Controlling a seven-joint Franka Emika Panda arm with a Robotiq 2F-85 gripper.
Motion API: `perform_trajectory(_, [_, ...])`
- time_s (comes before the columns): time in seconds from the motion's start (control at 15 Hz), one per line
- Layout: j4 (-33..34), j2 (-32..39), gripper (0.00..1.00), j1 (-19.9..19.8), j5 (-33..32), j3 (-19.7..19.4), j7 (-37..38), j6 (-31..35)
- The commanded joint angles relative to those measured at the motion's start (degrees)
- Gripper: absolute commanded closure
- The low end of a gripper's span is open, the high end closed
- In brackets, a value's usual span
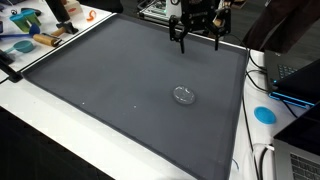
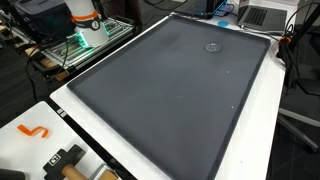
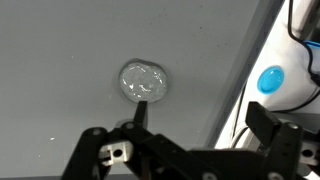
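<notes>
On the mat (image 3: 60, 45) lies a clear, glossy disc (image 3: 143, 82).

One clear round lid (image 1: 184, 95), one grey mat (image 1: 110, 75), one blue disc (image 1: 264, 114)

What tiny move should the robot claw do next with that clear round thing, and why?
Probably slide the gripper over the clear round thing before going down. The gripper hangs open above the edge of the grey mat, apart from the thing. In the wrist view it lies ahead of the fingers, not between them.
</notes>
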Motion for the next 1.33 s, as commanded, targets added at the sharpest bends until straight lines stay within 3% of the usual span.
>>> perform_trajectory(0.0, [3.0, 2.7, 0.0, 1.1, -1.2, -1.1, 1.2, -1.1])
perform_trajectory(0.67, [16.3, 17.9, 0.0, 8.9, -15.0, -6.6, 16.6, -7.4])
perform_trajectory(1.27, [22.7, 24.0, 0.0, 13.5, -22.1, -10.9, 24.1, -9.3])
